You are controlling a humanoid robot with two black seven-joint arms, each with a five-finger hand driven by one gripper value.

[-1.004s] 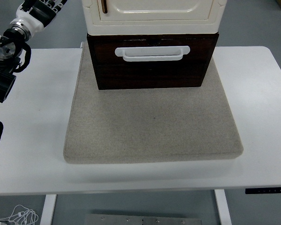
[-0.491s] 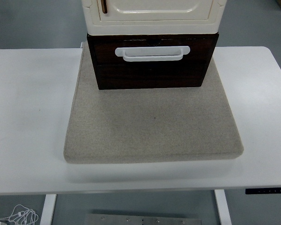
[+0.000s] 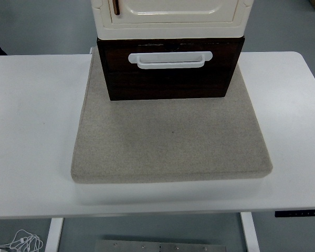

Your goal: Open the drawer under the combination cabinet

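**Drawer shut, no robot hand in view**

A white table point(image 3: 31, 131) carries a grey mat point(image 3: 170, 142). At its far end stands the cream cabinet point(image 3: 170, 18) over the dark brown drawer point(image 3: 170, 79), closed, with its white handle point(image 3: 170, 59) untouched.

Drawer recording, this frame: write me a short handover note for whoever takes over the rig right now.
Hands: neither robot hand is in view.
Things: the dark drawer sits under the cream cabinet, on the grey mat on the white table. Its white handle faces the near edge.
Done: nothing visible; the drawer looks shut.
Left: bring a hand to the handle and pull the drawer out toward the near edge.
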